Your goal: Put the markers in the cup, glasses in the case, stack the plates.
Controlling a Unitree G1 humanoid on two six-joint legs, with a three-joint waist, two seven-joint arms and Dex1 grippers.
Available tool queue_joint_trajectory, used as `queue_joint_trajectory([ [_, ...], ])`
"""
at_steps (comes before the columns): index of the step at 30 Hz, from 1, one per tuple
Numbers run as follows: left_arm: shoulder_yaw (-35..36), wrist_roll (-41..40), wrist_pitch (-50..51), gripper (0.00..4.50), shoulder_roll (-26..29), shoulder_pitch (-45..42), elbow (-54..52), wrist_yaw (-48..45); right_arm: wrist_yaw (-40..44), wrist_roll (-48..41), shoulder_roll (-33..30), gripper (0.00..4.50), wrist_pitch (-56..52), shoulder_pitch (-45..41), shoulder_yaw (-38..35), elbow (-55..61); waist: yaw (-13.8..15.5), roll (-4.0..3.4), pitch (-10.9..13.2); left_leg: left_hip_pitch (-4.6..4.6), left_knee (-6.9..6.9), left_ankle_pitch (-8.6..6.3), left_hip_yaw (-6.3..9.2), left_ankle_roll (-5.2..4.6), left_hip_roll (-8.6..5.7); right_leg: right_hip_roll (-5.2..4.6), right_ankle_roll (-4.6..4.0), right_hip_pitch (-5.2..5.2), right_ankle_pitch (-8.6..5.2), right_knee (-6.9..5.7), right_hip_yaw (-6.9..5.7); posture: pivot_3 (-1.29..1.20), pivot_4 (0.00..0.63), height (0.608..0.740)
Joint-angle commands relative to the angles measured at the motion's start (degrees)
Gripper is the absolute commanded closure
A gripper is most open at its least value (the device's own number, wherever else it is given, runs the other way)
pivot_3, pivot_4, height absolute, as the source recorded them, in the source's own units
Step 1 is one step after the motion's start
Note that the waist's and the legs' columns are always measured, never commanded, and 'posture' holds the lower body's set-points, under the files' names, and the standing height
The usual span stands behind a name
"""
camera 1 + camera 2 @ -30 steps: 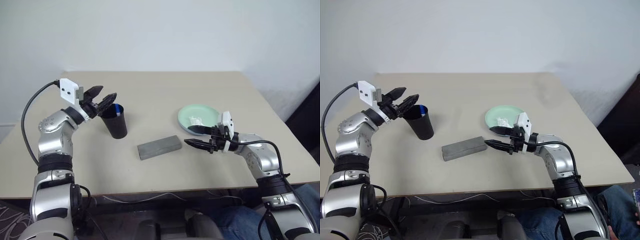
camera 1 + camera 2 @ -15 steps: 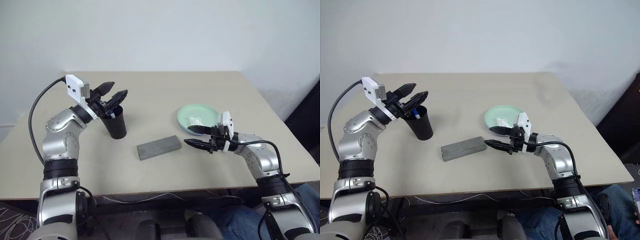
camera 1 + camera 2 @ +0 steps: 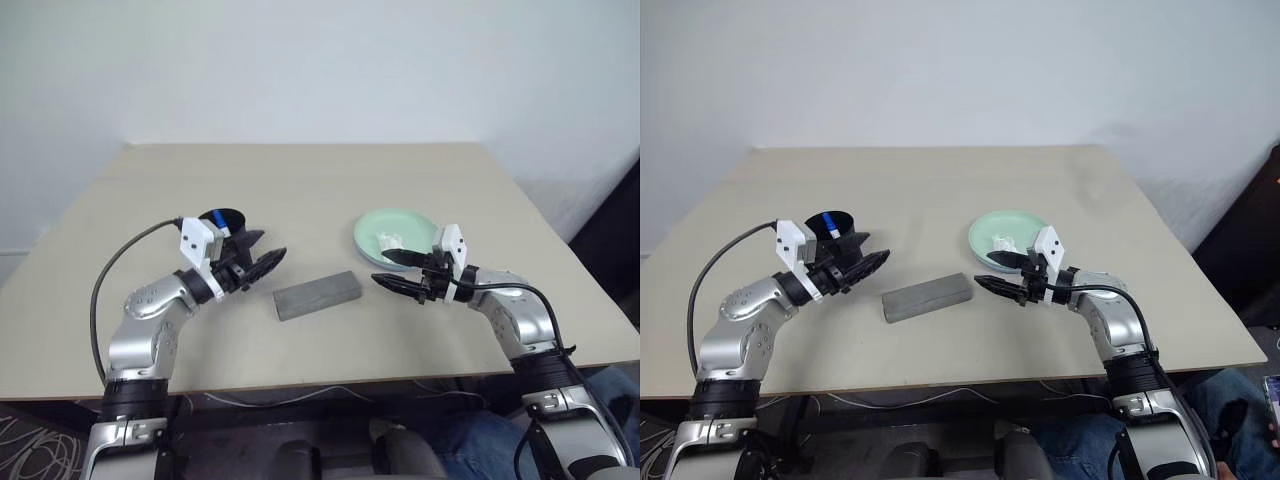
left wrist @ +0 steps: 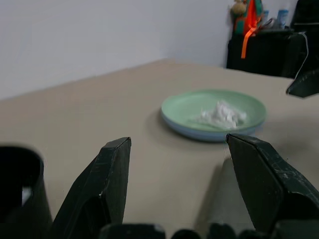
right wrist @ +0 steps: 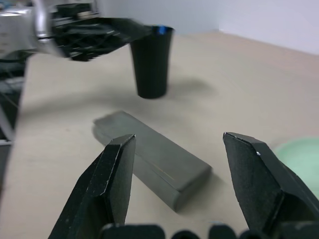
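My left gripper was spread wide with nothing between its two black fingers. It hung well above the table, pointing across toward my right side. The black cup stood upright right behind that hand, close against its wrist, with the blue cap of a marker showing inside its rim. Just past those fingertips lay the grey case, lid closed, flat on the tabletop and clear of the fingers.

My right gripper was spread as well and empty, its fingers aimed back at my left hand, so the case lay between my two grippers. Its near end was a little short of my right fingertips, not touching them. Looking along that hand, the case ran away slantwise, with the cup beyond it and my left gripper blurred in front of the cup.

The mint green plate sat just behind my right gripper, close to the upper finger. It rested on the light blue plate, whose edge showed beneath it from my left wrist. A crumpled white tissue lay in the green plate. I could not make out the glasses, and could not tell whether the second marker was in the cup.
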State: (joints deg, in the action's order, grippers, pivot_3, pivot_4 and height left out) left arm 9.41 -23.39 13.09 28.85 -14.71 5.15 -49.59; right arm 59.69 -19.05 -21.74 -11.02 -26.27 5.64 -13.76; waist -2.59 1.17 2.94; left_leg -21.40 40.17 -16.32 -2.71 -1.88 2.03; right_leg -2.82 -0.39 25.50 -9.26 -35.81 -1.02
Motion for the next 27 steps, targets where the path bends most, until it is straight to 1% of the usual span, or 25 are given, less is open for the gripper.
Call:
queue_joint_trajectory([
  [1,-0.66,1.29,-2.26,1.3,0.32,3.16,-1.38,-0.21,-1.9,1.29,-1.64,1.45,1.89,0.53,-2.16,-1.05,0.02,0.0,0.0,0.0,-0.01,0.0,0.0,0.0,0.0,-0.01,0.0,0.0,0.0,0.01,0.0,0.0,0.0,0.721],
  [6,-0.77,1.74,-3.11,1.3,-0.84,6.56,-2.42,1.37,-2.33,1.22,-3.58,1.45,2.47,3.22,-3.5,-2.31,0.08,0.0,0.0,-0.08,-0.01,0.0,0.02,0.0,-0.01,-0.07,-0.07,0.03,-0.05,0.05,-0.05,0.0,0.0,0.721],
  [11,-1.76,3.53,-5.03,1.3,-1.3,7.65,-1.31,2.24,-1.72,0.32,-5.86,1.45,2.48,4.82,-5.66,-3.4,0.02,-0.05,0.02,-0.03,-0.01,0.0,0.02,0.0,-0.01,-0.06,-0.12,0.02,-0.07,0.02,-0.02,0.0,0.0,0.721],
  [15,-1.34,3.46,-5.53,1.3,-1.9,8.09,-0.83,3.04,-1.54,0.26,-7.19,1.45,2.76,5.99,-7.18,-4.75,0.03,-0.05,0.02,-0.01,-0.01,0.0,0.02,0.0,-0.01,-0.05,-0.13,0.01,-0.08,0.01,-0.01,0.0,0.0,0.721],
  [22,-1.72,3.29,-5.63,1.3,-2.43,9.92,-2.37,4.01,-0.98,-0.15,-8.09,1.45,1.86,8.2,-8.24,-3.75,0.02,-0.06,0.02,-0.01,-0.02,-0.01,0.03,0.0,0.0,-0.05,-0.13,0.02,-0.08,0.03,0.01,0.0,0.0,0.721],
  [27,-2.88,3.85,-5.45,1.3,-3.04,11.77,-4.11,4.83,-0.99,0.03,-7.89,1.45,1.2,7.92,-8.17,-3.53,0.01,-0.1,0.03,0.01,-0.02,-0.01,0.05,0.0,0.0,-0.05,-0.13,0.02,-0.08,0.03,0.05,0.0,0.0,0.721],
])
